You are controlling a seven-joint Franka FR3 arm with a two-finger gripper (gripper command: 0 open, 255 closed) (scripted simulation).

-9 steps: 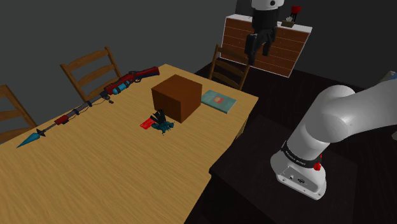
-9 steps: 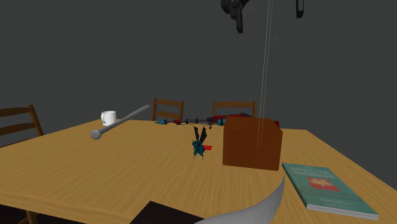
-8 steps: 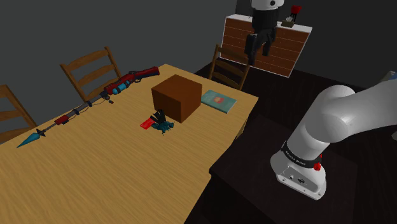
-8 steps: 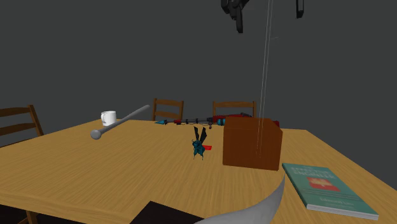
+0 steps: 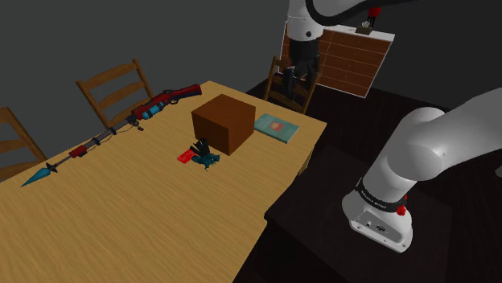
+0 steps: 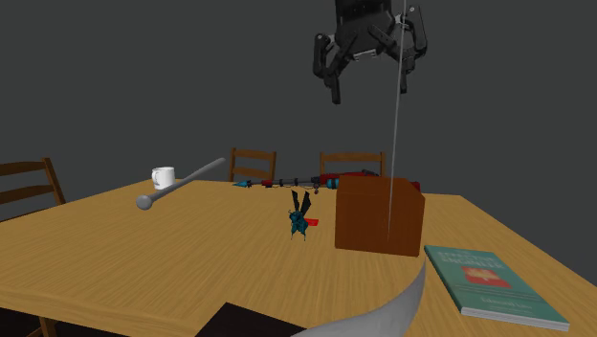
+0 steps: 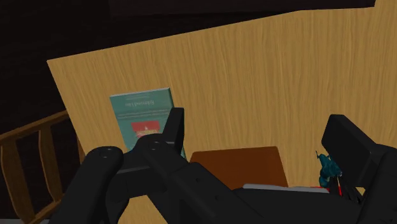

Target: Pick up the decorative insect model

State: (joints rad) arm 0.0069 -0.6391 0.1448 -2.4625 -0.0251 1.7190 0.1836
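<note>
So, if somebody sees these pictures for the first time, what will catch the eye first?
Most likely the black gripper, hanging open high above the wooden table. Next comes the brown box near the table's middle, with the small teal insect model lying close beside it, toward the shoulder view's lower left.

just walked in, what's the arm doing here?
The Franka's black gripper hangs open and empty, high above the wooden table. The teal-and-black insect model lies on the table beside the brown box, untouched. A teal book lies on the box's other side. Nothing is grasped yet.
</note>
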